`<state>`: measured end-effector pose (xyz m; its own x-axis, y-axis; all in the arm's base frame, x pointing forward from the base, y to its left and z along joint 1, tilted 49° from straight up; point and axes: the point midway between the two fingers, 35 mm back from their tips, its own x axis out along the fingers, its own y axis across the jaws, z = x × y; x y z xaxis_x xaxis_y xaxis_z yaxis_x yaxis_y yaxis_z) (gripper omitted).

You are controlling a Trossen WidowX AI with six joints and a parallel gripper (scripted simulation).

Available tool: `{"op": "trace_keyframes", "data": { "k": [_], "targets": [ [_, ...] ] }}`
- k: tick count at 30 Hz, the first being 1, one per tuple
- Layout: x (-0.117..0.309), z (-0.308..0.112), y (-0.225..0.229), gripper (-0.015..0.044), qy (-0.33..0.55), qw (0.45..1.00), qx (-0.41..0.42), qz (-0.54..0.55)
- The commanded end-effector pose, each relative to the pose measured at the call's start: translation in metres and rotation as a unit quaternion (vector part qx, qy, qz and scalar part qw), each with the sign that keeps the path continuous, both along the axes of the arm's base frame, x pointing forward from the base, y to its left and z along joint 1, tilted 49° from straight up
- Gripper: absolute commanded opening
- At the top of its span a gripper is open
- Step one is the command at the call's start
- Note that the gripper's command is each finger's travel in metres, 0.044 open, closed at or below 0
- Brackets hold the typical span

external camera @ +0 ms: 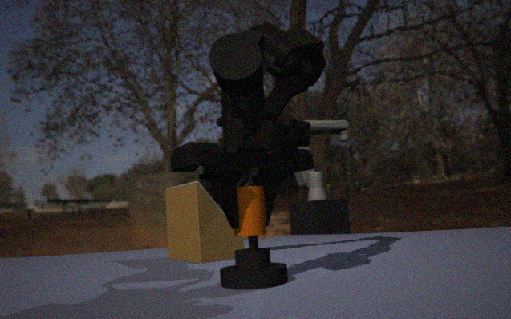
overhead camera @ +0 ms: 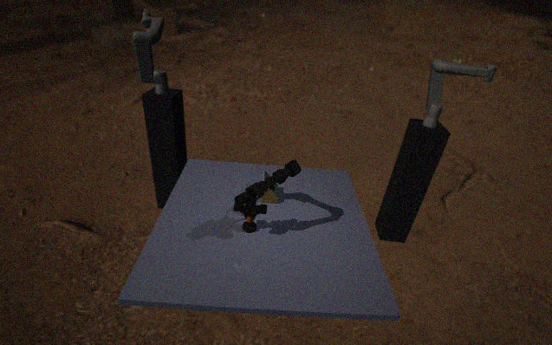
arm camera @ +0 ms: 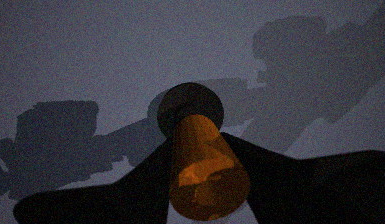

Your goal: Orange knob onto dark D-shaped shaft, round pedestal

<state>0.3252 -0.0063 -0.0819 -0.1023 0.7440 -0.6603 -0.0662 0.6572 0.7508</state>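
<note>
The orange knob [overhead camera: 250,219] [external camera: 251,212] [arm camera: 208,170] is upright between the fingers of my gripper [external camera: 251,225] [arm camera: 196,139], which is shut on it. The dark round pedestal [overhead camera: 250,227] [external camera: 253,276] [arm camera: 179,102] stands directly below the knob. In the exterior view, most or all of the dark shaft [external camera: 253,243] shows between the knob's lower end and the pedestal's upper step, so the knob is at about the shaft's top. Whether they touch I cannot tell. The knob hides the shaft in the wrist view, and the shaft's flat side is not visible.
A yellow wedge-shaped block [overhead camera: 269,198] [external camera: 183,224] stands behind the pedestal, to its left in the exterior view. Two dark pillars [overhead camera: 165,143] [overhead camera: 412,182] bearing grey jointed posts stand beside the pale table top [overhead camera: 256,277]. Arm shadows fall around the pedestal.
</note>
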Motion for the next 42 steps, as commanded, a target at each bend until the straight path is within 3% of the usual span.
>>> {"op": "trace_keyframes", "data": {
  "k": [1,25,32,42],
  "targets": [
    [0.0033,0.0009,-0.0035,0.0000,-0.005,1.000,0.001,-0.002],
    [0.0022,0.0018,-0.0026,0.0000,-0.005,1.000,0.001,-0.002],
    [-0.0019,0.0030,-0.0038,0.0000,-0.079,0.995,0.011,0.063],
    [-0.0019,0.0027,-0.0037,0.0000,-0.083,0.994,0.011,0.067]
  ]
}}
